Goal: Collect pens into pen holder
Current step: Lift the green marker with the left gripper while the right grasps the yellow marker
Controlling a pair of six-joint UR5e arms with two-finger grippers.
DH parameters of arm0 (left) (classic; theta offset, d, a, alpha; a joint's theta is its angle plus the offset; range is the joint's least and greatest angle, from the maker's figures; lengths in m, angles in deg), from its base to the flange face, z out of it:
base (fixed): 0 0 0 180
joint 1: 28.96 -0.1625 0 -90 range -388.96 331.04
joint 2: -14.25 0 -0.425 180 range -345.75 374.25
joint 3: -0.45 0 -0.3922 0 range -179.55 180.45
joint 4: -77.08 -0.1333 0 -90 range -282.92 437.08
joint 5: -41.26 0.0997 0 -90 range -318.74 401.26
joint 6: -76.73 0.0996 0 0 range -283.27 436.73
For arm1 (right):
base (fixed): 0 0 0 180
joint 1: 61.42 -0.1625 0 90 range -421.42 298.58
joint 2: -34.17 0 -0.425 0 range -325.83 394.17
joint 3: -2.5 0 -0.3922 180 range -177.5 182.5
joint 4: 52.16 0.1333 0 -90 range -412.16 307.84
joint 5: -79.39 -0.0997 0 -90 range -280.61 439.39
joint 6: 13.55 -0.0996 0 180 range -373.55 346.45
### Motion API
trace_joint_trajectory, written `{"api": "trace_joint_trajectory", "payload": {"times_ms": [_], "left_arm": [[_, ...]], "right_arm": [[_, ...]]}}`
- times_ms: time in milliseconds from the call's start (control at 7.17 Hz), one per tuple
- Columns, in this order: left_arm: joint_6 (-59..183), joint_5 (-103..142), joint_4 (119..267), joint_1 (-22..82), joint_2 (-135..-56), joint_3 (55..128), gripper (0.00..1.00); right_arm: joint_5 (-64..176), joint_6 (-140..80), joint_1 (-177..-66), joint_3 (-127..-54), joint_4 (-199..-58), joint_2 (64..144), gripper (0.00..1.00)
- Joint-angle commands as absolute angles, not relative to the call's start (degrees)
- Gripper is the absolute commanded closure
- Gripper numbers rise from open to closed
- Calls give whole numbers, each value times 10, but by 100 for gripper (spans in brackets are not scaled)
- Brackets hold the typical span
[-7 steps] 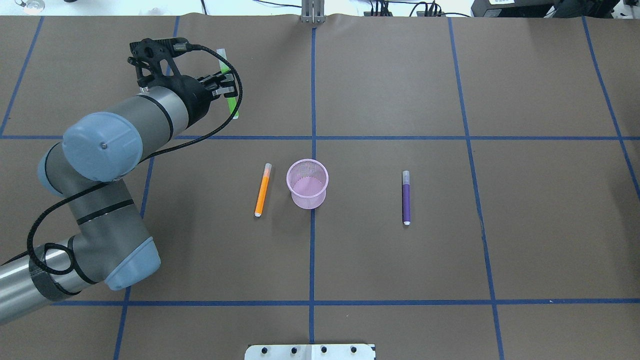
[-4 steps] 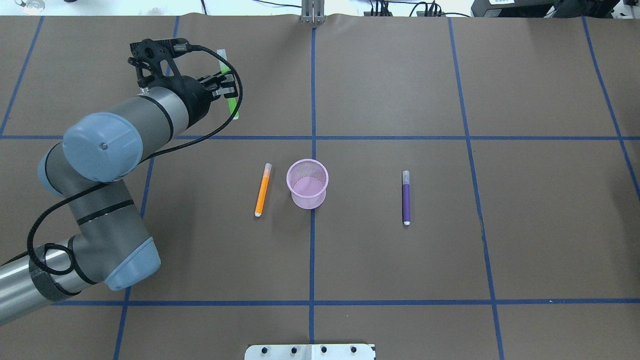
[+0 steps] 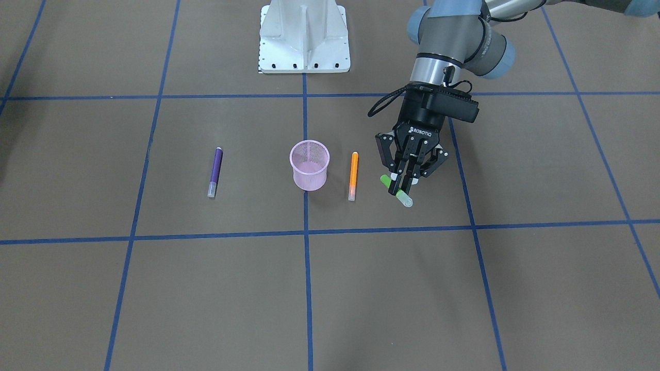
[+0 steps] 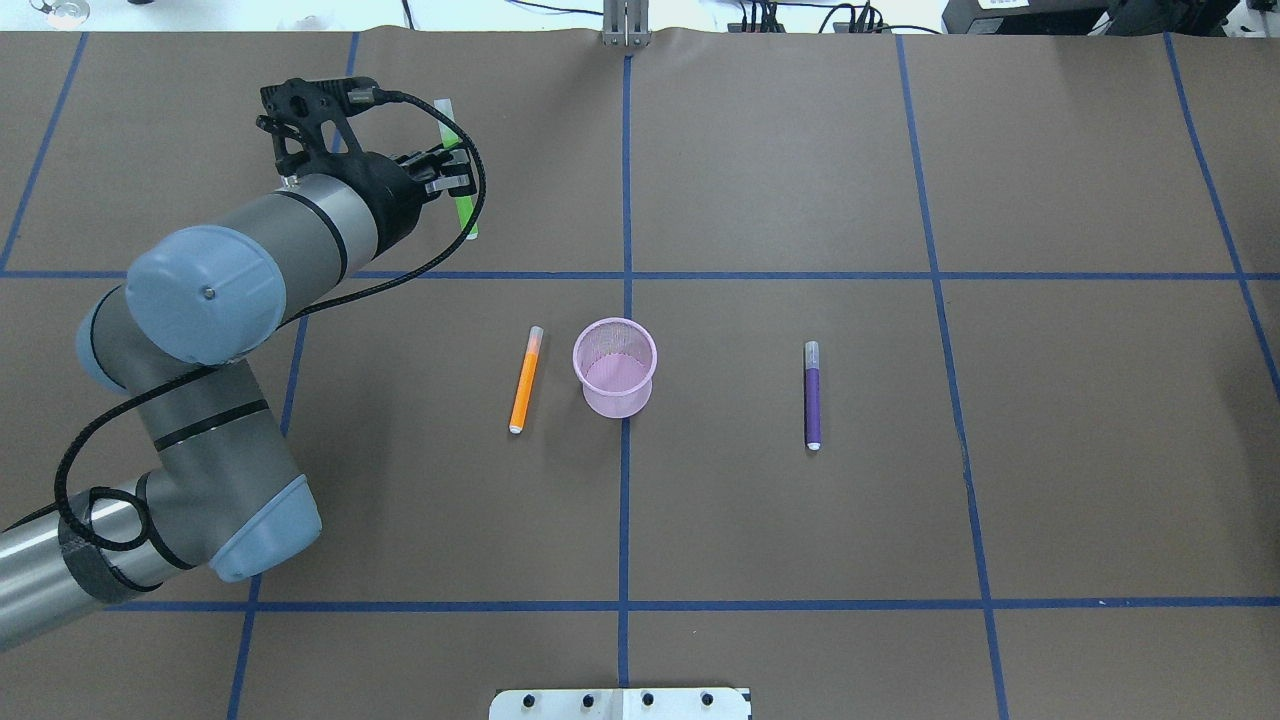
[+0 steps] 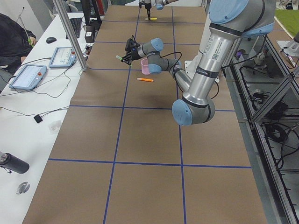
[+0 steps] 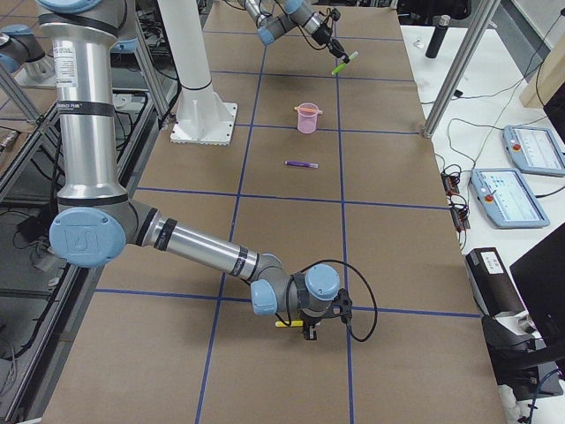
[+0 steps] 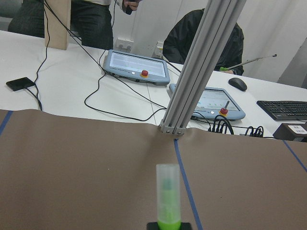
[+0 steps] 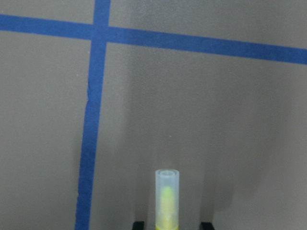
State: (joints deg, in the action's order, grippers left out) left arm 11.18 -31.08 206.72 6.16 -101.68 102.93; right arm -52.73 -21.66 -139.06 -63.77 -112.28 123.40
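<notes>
Two pens lie flat beside pink pen holder [image 4: 579,352]: orange pen [image 4: 524,382] near, purple pen [image 4: 813,398] well apart. L gripper [image 3: 401,184], off table [image 4: 800,550], clenches green pen [image 3: 398,194]. R gripper [image 8: 171,226] sits spread astride yellow pen [image 8: 167,201], fingers [image 8: 139,224] not touching it.

Most of yellow pen [image 8: 167,203] off-frame

Brown table [image 4: 800,150] gridded with blue tape [image 4: 624,500] — alongside, a white bench [image 5: 18,140] with two teach pendants [image 7: 136,67], cables [image 7: 92,98], a keyboard [image 7: 283,109] — aluminium post [image 7: 201,64] at the edge
</notes>
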Motion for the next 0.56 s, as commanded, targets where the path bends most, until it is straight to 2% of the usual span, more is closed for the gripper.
{"api": "trace_joint_trajectory", "payload": {"times_ms": [0,140,419], "left_arm": [[112,-311,2067,61,-1018,1030,100],[113,-312,2067,57,-1018,1029,100],[116,-282,2080,24,-1038,1031,100]], "right_arm": [[-526,-215,-1390,-641,-1123,1231,100],[-529,-218,-1391,-651,-1123,1231,100],[-530,-255,-1392,-715,-1126,1230,100]]}}
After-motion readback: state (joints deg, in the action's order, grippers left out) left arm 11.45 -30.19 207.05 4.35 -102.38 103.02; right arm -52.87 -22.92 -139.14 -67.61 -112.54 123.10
